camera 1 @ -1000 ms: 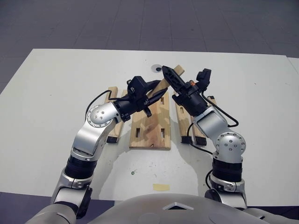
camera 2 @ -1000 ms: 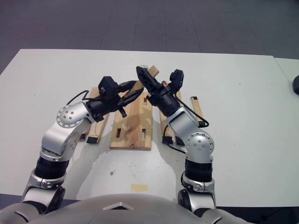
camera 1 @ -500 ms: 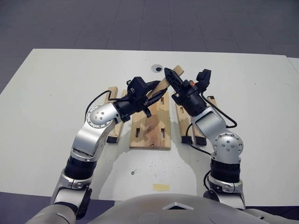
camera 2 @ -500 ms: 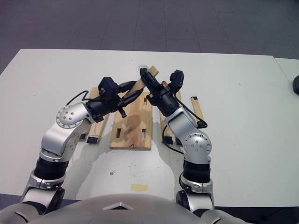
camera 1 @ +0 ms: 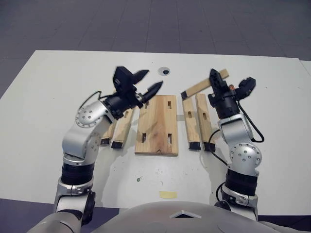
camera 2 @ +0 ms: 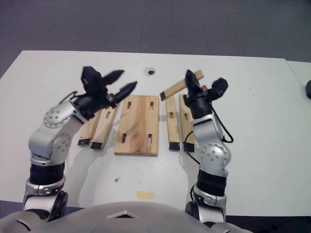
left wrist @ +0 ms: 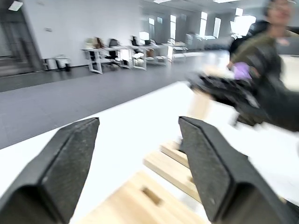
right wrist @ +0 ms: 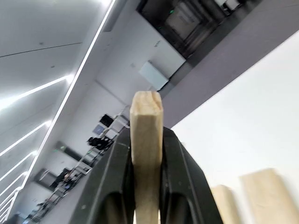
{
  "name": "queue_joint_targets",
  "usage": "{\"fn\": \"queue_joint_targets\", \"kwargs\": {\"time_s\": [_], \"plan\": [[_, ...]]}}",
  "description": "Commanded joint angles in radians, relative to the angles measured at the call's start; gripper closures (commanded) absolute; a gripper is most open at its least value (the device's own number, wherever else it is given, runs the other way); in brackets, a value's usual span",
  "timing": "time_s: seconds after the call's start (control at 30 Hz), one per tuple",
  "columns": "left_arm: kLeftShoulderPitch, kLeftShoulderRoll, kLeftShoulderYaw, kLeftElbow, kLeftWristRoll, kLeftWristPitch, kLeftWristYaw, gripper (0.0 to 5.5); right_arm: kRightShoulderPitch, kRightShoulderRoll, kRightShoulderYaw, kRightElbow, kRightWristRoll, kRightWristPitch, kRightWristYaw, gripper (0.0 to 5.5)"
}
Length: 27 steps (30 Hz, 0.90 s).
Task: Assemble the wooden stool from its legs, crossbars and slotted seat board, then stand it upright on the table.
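Seat board (camera 1: 156, 125) lies flat in the middle of the table (camera 1: 48, 97), slots up. From the head view, 1 second ago both grippers met over it, at 1 wooden stick. Now the arms have pulled apart. The right gripper (camera 1: 214, 81) has the stick (camera 1: 199, 87) pinched tight and holds it up at a slant past the board's far right corner. I cannot tell if it is a leg or a crossbar. The left gripper (camera 1: 152, 80) has let go and hangs spread wide over the board's far left corner. I think the stick has been passed over and can go in a slot next.

2 legs (camera 1: 115, 130) lie just left of the board and 2 more (camera 1: 197, 120) just right. A small round hole (camera 1: 165, 71) sits beyond the board, and a bit of yellow tape (camera 1: 167, 194) lies near the front edge. Nothing blocks the slots.

From the left wrist view, the 2 fingers (left wrist: 56, 172) stand far apart with only air between them, and the board is below.

From the right wrist view, the stick's plain end pokes up between 2 black fingers (right wrist: 112, 186) that squeeze it from both sides.
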Motion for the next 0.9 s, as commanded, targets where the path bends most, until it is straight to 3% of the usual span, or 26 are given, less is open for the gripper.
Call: {"fn": "queue_joint_targets", "kwargs": {"time_s": [0.03,0.33,0.9], "plan": [[-0.023,-0.020,0.054,0.071,0.031,0.035,0.117,1.57,0.054,0.026,0.020,-0.007,-0.093,-0.030,-0.047,5.10],[0.006,-0.038,0.009,0.077,0.074,0.024,0.161,0.11,0.061,0.061,0.078,0.039,-0.208,-0.058,-0.050,5.10],[0.026,-0.026,-0.043,0.109,0.170,-0.036,0.140,0.10,0.074,-0.006,0.159,0.064,-0.417,-0.040,0.008,5.10]]}}
